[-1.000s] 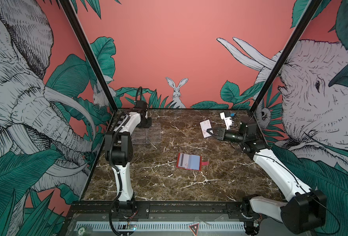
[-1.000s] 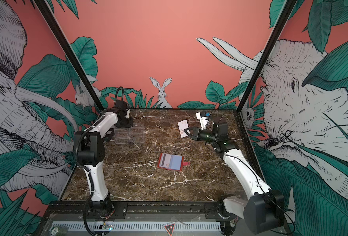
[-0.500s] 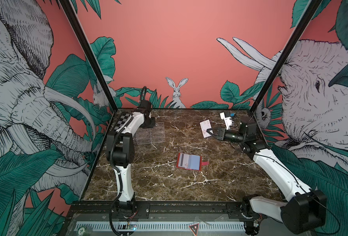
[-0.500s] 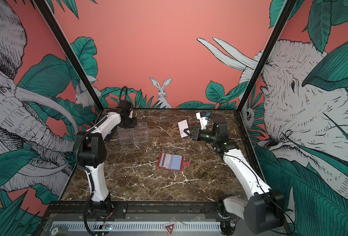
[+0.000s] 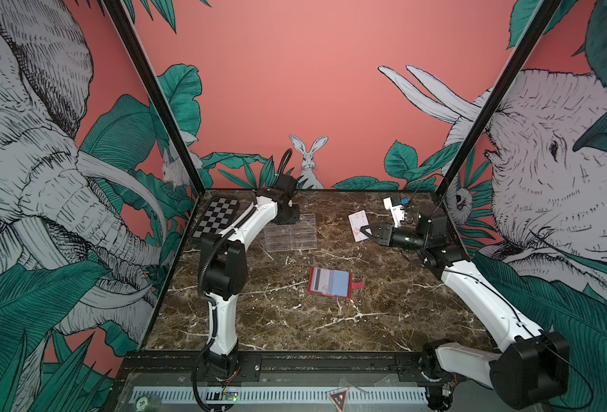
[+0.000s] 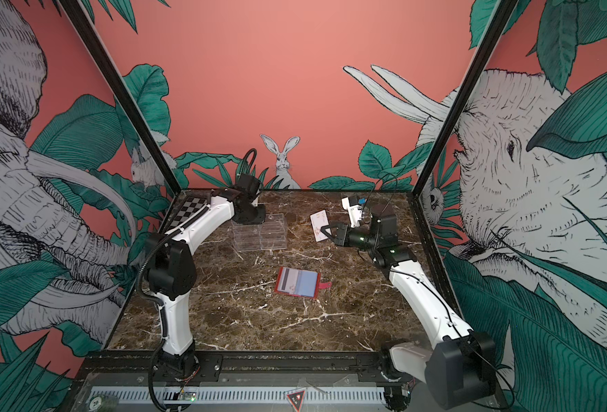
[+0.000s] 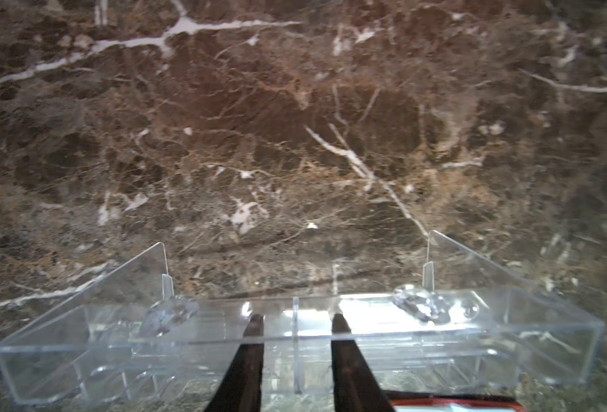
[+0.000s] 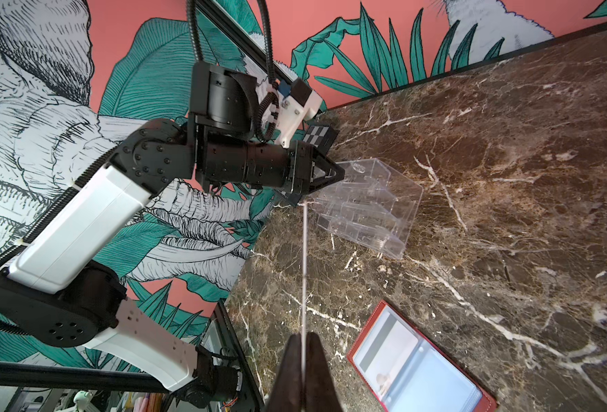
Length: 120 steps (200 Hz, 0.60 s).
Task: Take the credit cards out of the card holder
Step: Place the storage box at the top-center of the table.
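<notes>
Tabletop: a brown marble-patterned table (image 5: 277, 321) with white veins carried everything below.
Left arm: a white-and-black arm (image 5: 255, 221) reached to the far side of the table.
Right arm: a matching white-and-black arm (image 5: 480, 296) reached toward the far right part of the table, with its wrist level.
Board: a black-and-white checkered board (image 5: 216, 217) lay flat in the far left corner, beside the left arm.
Rack: a clear acrylic tiered rack (image 5: 291, 233) was held in the left gripper; it also showed in the right wrist view (image 8: 366, 210).
Card holder: an open red leather-like booklet wallet (image 5: 330, 281) with pale blue-clear sleeves lay flat on the table, well apart from both grippers and on the near side of the right one; both top views showed it (image 6: 296, 281).
Left gripper: the left gripper (image 7: 295, 319) sat at the rack's top rear edge, its dark fingers a narrow gap apart on either side of the thin centre divider, closed on the rack.
Right gripper: the right gripper (image 8: 304, 342) was pinched closed on a card, above the table.
Held card: a thin whitish credit card (image 5: 358, 225) with small pinkish marks stood on edge between the right fingers, seen edge-on from the right wrist (image 8: 304, 267).
Sleeved card: a whitish card with a dark grey stripe (image 5: 320, 280) sat in the holder's left sleeve.
Snap tab: a pinkish-red tab (image 5: 358, 284) projected from the holder's right edge.
</notes>
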Motion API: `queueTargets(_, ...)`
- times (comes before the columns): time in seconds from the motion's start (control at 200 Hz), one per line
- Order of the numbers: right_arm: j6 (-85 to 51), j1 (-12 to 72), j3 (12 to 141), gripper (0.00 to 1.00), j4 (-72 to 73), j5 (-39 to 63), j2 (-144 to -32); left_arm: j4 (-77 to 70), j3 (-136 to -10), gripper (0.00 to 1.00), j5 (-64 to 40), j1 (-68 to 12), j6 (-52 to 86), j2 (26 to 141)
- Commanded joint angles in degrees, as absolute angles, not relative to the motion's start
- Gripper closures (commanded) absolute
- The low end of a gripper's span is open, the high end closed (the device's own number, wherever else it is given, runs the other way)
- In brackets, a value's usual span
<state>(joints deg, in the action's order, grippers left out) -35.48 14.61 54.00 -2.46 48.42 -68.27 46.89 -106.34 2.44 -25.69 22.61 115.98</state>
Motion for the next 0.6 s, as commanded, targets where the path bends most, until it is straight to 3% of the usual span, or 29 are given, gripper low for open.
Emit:
queueTargets(0.0, -34.5, 14.9, 53.3, 1.0, -0.9, 48.7, -66.5, 49.1, -110.1, 0.96, 2.9, -27.7, 26.7, 116.3)
queueTargets(0.595, -32.1, 14.9, 52.2, 1.0, -2.3, 50.1, -66.1, 51.1, -117.5, 0.98, 3.0, -33.7, 32.7, 124.6)
